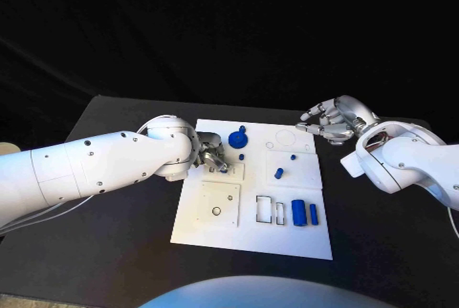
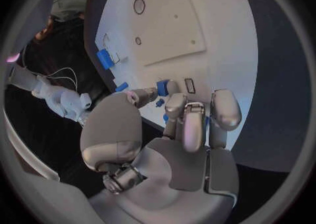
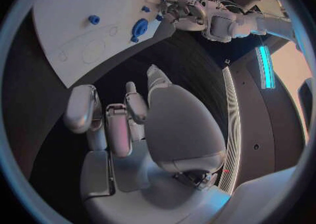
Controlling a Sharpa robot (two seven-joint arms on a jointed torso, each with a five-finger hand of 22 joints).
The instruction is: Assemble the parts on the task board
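Nearest the camera: 2 blue parts (image 1: 304, 212) lying flat near the task board's (image 1: 287, 245) near-right edge. Left robot hand (image 1: 212, 155) is fingers-down on the board's left-centre, fingertips (image 2: 187, 108) curled at a small blue part (image 2: 163, 87); can't tell if it's gripped. Right robot hand (image 1: 330, 121) hovers off the far-right corner over the tabletop (image 1: 115, 255), fingers loosely curled, empty. Judged step: picking or seating that piece; next needs fine alignment to a slot.

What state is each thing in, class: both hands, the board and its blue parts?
Left hand: fingers curled down over the board, grip unclear.
Right hand: fingers curled, holding nothing, off the board.
Board: flat on the table.
Round blue part: lying loose.
Two blue bars: side by side by the outlined slots.
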